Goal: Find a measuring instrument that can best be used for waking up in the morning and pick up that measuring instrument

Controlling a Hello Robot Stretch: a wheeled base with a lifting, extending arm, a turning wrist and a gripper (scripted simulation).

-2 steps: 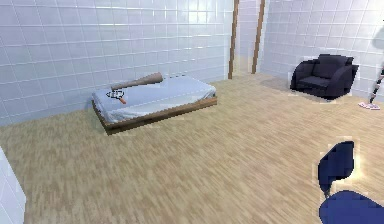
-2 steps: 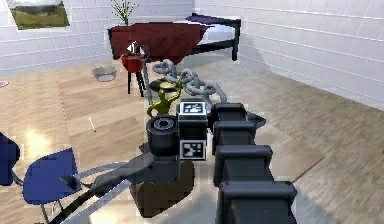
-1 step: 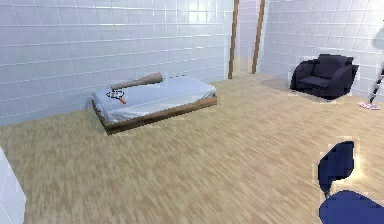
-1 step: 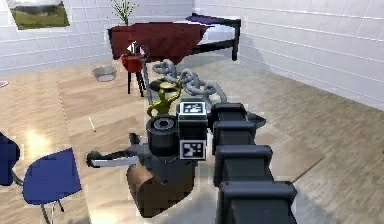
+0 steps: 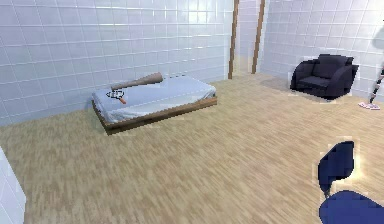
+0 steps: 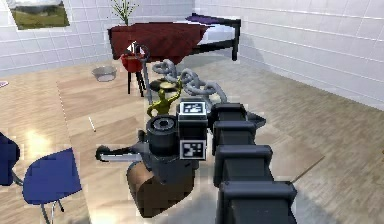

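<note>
My gripper [image 6: 103, 153] extended above pale tabletop [image 6: 100, 110]. Finger state: cannot tell. Load: cannot tell. Small yellow figurine, on tabletop just beyond gripper body, near grey chain sculpture [image 6: 190, 75].

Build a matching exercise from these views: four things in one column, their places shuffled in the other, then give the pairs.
Things
1. baseball bat
2. armchair
3. landscape picture
4. red stool

Places
A. by the tiled wall, forward view's right
B. in front of the red-covered bed
C. lying on the low bed
D. hanging framed, arm side view's upper left

Pairs: 1-C, 2-A, 3-D, 4-B
</note>
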